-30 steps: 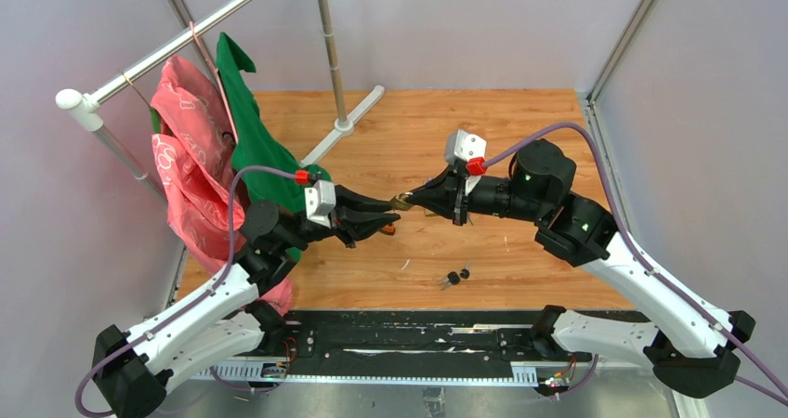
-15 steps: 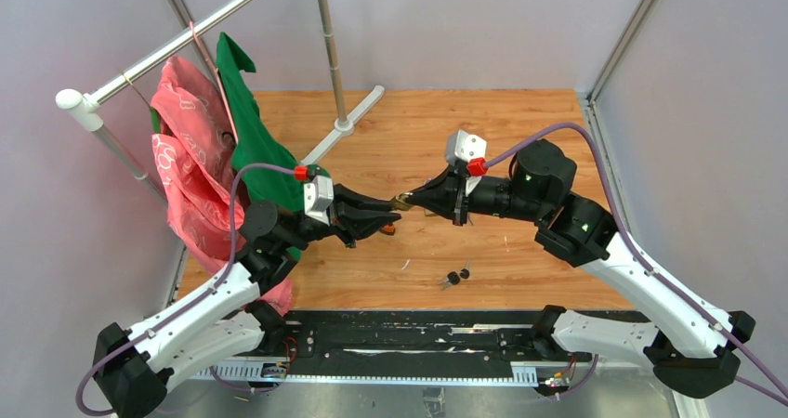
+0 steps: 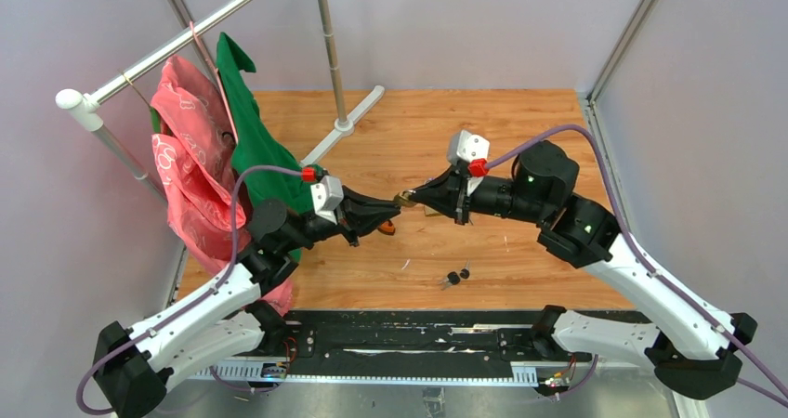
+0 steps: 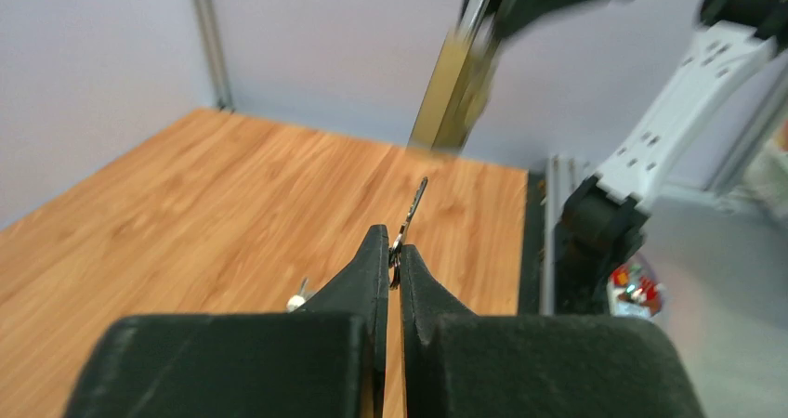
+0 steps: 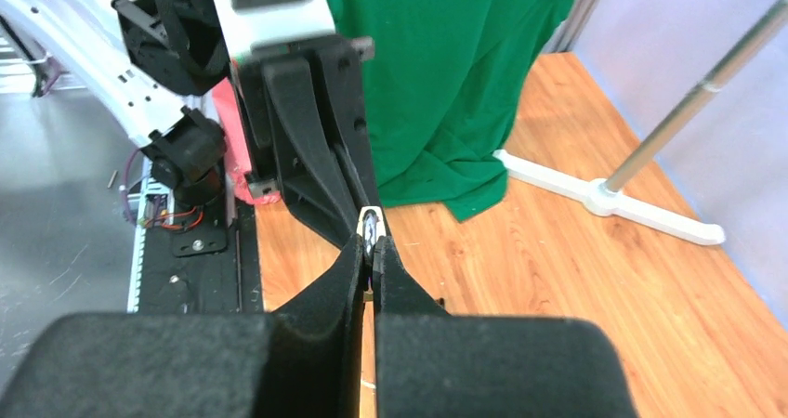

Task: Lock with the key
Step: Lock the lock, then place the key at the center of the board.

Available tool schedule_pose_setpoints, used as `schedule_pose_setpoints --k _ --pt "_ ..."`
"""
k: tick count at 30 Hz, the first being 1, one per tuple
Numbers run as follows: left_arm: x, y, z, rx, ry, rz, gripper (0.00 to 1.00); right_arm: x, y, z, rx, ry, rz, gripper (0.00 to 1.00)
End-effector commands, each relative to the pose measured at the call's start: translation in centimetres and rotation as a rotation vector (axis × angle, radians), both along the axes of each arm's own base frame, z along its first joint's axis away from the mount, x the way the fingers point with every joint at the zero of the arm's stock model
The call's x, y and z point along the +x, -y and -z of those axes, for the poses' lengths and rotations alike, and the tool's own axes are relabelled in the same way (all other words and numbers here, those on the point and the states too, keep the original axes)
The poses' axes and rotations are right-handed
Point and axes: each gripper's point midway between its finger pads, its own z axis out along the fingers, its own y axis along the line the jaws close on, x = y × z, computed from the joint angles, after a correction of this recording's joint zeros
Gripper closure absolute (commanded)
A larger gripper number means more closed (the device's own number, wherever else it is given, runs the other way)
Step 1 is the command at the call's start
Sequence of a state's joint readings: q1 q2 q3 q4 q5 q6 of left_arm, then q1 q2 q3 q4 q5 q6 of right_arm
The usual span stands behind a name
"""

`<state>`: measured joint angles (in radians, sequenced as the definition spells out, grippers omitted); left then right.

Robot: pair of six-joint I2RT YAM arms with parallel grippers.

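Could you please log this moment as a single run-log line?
left gripper: shut on key | right gripper: shut on padlock | key tip near padlock, not inserted | spare keys on table

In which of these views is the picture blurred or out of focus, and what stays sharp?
Left wrist: the brass padlock is smeared, the key in the left gripper fairly sharp. Right wrist: the near fingers soft, the green cloth clearer. Top external: sharp, evenly lit.

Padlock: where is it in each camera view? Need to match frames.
Top external: centre, padlock at the right gripper tip.
Left wrist: upper middle, blurred brass, above the key.
Right wrist: padlock mostly hidden between its jaws.
Shared landmark: left gripper, shut on the key.
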<state>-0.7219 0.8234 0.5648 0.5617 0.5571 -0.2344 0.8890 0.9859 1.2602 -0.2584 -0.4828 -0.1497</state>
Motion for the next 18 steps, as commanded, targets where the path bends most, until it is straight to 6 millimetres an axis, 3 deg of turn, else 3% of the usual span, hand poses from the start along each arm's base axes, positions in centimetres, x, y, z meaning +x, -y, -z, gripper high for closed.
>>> schedule_pose_setpoints --k 1,3,6,10,12,14,16,18 --pt "1.9 -0.6 7.3 0.201 -0.053 -0.094 1.0 0.3 2.9 -4.7 0.113 0.132 0.11 1.0" --pt "2.3 -0.9 10.0 0.279 -0.085 -0.117 1.0 0.5 4.0 -6.1 0.15 0.165 0.162 1.0" --pt "1.8 -1.2 12.5 0.328 -0.107 -0.103 1.0 0.6 5.2 -7.2 0.171 0.204 0.207 1.0" --pt "1.5 -1.4 13.7 0.356 -0.109 -0.093 1.0 1.5 5.8 -6.5 0.147 0.191 0.267 1.0" --pt "2.0 -1.8 15.2 0.39 -0.125 -0.126 1.0 2.5 6.0 -5.1 0.116 0.165 0.319 1.0" --pt "2.8 -2.5 18.0 0.417 -0.315 -0.213 1.0 4.3 6.0 -2.8 0.062 0.114 0.399 1.0" --pt "2.5 -3.2 21.3 0.433 -0.55 -0.276 1.0 6.2 5.8 1.0 -0.036 0.04 0.48 1.0" --pt "0.7 -3.3 24.0 0.449 -0.695 -0.253 1.0 8.0 5.8 4.9 -0.134 -0.027 0.556 1.0"
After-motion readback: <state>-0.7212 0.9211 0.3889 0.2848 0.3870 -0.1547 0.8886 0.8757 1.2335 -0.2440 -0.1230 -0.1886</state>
